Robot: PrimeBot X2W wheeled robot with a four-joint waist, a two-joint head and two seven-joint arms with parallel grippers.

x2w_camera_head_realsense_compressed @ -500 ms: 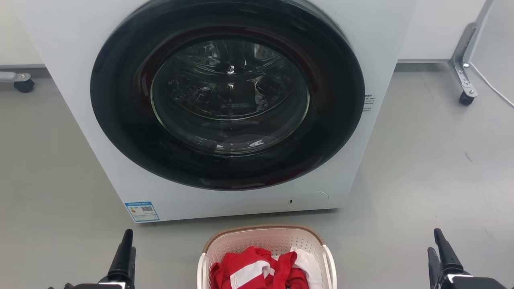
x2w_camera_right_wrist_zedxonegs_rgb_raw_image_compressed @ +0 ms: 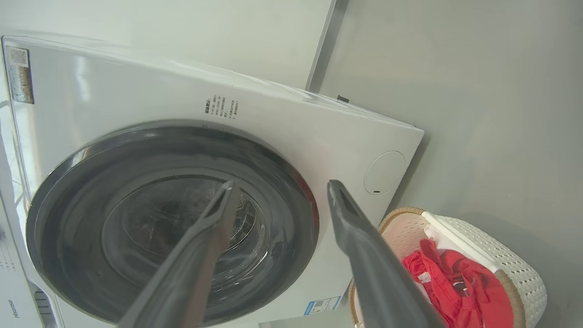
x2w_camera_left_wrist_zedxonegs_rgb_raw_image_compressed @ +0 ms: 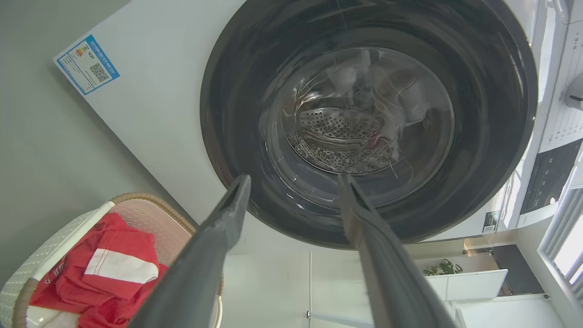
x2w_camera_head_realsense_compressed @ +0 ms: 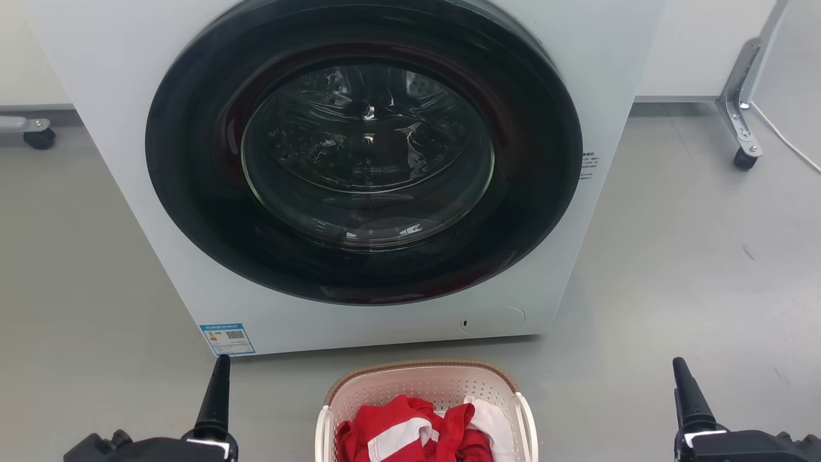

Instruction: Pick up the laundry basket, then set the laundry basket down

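The laundry basket [x2w_camera_head_realsense_compressed: 423, 384], cream-white and perforated with a brown woven rim, stands on the floor at the bottom centre, just in front of the washer. Red and white clothes [x2w_camera_head_realsense_compressed: 410, 430] fill it. My left gripper [x2w_camera_head_realsense_compressed: 217, 391] is to its left and my right gripper [x2w_camera_head_realsense_compressed: 687, 391] to its right, both apart from it and pointing at the washer. In the left wrist view, my left gripper [x2w_camera_left_wrist_zedxonegs_rgb_raw_image_compressed: 294, 182] is open and empty, with the basket [x2w_camera_left_wrist_zedxonegs_rgb_raw_image_compressed: 150, 218] at the lower left. My right gripper [x2w_camera_right_wrist_zedxonegs_rgb_raw_image_compressed: 282, 184] is likewise open, the basket [x2w_camera_right_wrist_zedxonegs_rgb_raw_image_compressed: 519, 269] at its lower right.
A white front-loading washer [x2w_camera_head_realsense_compressed: 365, 160] with a dark round door stands close behind the basket. A metal leg on a caster [x2w_camera_head_realsense_compressed: 741, 122] is at the back right, another caster [x2w_camera_head_realsense_compressed: 38, 136] at the back left. Grey floor lies on both sides.
Both grippers have shifted inward toward the basket and a little forward. The basket and washer have not moved.
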